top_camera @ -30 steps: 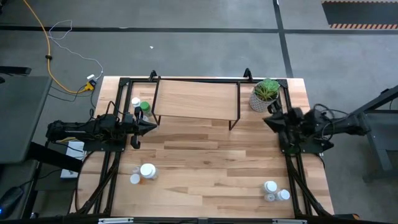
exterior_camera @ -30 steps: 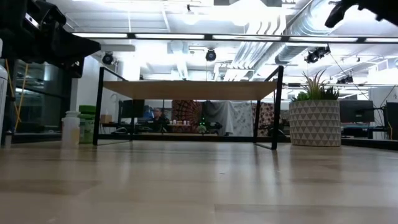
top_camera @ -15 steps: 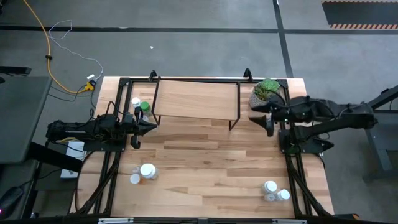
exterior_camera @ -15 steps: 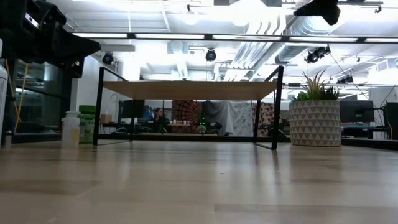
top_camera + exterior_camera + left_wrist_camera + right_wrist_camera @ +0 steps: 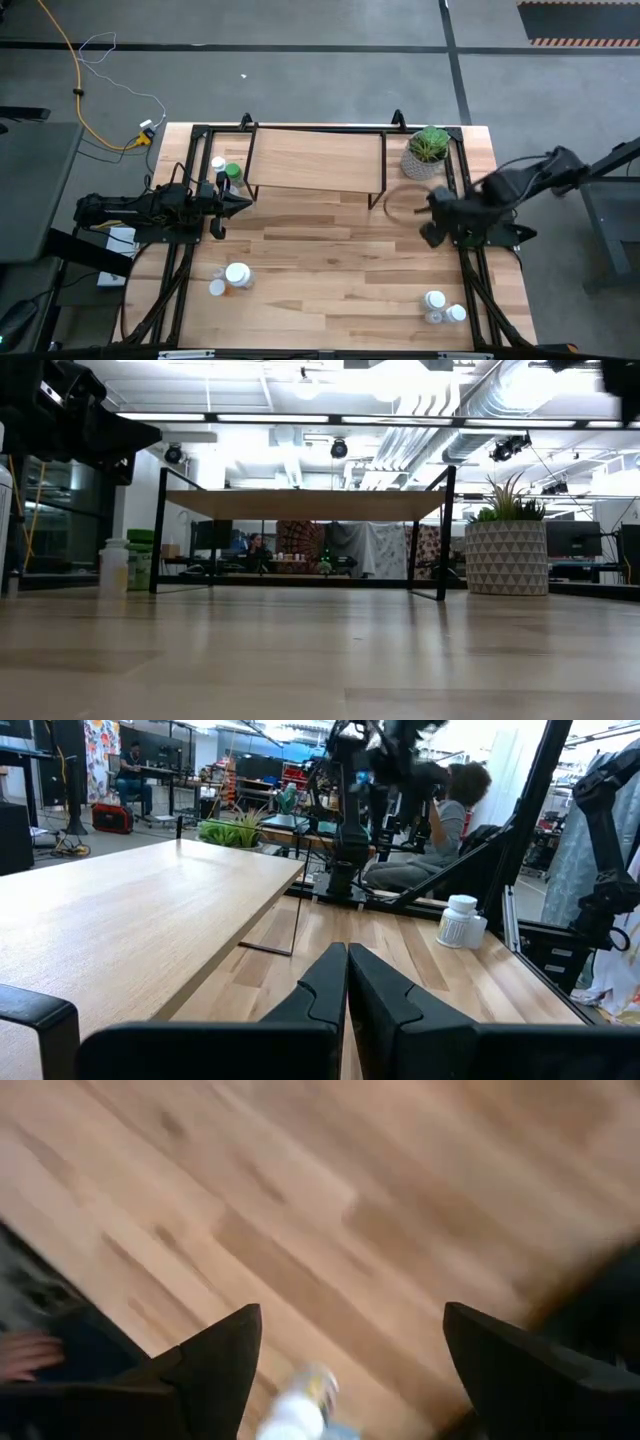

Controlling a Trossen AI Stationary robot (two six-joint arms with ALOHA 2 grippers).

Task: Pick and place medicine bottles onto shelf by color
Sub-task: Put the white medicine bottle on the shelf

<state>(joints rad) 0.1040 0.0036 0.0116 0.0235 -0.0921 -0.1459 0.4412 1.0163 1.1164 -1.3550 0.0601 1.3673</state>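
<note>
The shelf [image 5: 315, 160] stands at the table's far middle on black legs. A white bottle [image 5: 218, 164] and a green-capped bottle [image 5: 233, 172] stand on the table by its left end. Two more bottles [image 5: 237, 275] stand near left. A few white bottles [image 5: 434, 299] stand near right. My left gripper [image 5: 235, 200] is shut and level near the shelf's left front corner; its wrist view shows the shut fingers [image 5: 347, 970]. My right gripper [image 5: 432, 218] hovers open over the table's right side, pointing down, with a blurred white bottle [image 5: 300, 1415] below it.
A potted green plant [image 5: 428, 150] in a patterned pot [image 5: 507, 555] stands at the far right, beside the shelf's right end. Black frame rails run along both table sides. Bare wood lies between the shelf and the near bottle groups. People sit in the room beyond.
My right arm has reached out toward the shelf's right front leg beside the plant. It has then swung back toward the table's near edge and tipped its gripper down over the bare wood. My left arm has kept still.
</note>
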